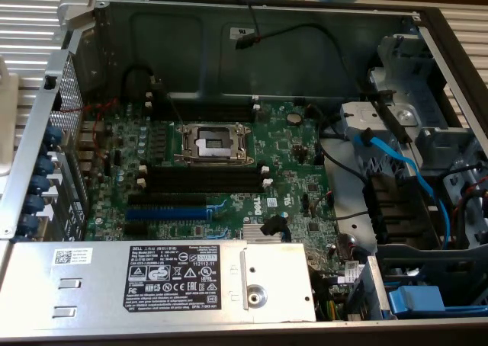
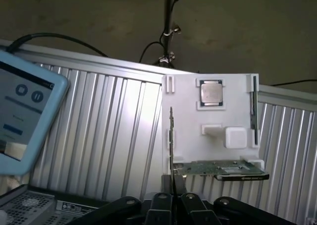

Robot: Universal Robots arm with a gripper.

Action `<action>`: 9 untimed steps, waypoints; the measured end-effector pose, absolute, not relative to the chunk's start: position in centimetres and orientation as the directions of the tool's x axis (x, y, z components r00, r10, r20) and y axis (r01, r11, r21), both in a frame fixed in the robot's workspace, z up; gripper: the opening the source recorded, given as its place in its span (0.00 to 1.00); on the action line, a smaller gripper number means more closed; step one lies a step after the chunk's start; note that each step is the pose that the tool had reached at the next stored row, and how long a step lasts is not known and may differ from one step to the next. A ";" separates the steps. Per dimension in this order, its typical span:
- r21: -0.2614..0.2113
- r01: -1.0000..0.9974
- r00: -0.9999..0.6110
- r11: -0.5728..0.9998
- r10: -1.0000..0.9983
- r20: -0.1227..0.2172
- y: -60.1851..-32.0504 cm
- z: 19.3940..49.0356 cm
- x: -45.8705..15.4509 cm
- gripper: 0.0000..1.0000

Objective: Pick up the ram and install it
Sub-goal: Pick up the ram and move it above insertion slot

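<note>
- Over in the exterior view, the computer case (image 1: 191,41) lies open. The green motherboard (image 1: 290,186) sits flat inside, with the processor socket (image 1: 213,142) near its middle.
- Just beside that socket, the long black slots (image 1: 202,180) with white end clips run in a row, and they look unfilled. The blue slot (image 1: 166,213) sits next to them, toward the power supply (image 1: 152,277).
- Now the wrist view: the gripper (image 2: 173,197) is closed down almost all the way, fingertips pinched on the ram (image 2: 171,136).
- The ram shows edge-on, a thin dark sliver standing straight out from between the fingertips.
- So the ram is in the hand, held over the ribbed metal table (image 2: 114,131).
- Behind it stands the white parts holder (image 2: 233,111), carrying a processor chip (image 2: 211,92) and a green card (image 2: 223,169). A tablet (image 2: 25,116) sits off to one side.
- Handling, as I judge it: this stick is light and stiff, but thin and brittle, with small parts on its faces. It will not flex to forgive a skewed approach.
- The flat faces are smooth, so a narrow pinch could let it pivot or slip.
- The best hold looks to be across the two faces, centred along the length and near the upper edge, well off the contact edge.
- How centred the present grip is, I can't tell from this edge-on look.
</note>
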State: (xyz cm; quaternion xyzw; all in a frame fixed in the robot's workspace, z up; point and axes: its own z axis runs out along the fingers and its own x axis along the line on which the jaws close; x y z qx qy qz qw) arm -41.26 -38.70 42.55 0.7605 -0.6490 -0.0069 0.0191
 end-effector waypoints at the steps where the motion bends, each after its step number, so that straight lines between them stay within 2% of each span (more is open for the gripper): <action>1: 0.037 -0.987 0.157 -0.157 -0.987 0.013 -38.7 42.7 -40.9 0.13; 9: 0.008 -0.988 0.157 -0.157 -0.988 0.009 -38.9 43.1 -38.4 0.13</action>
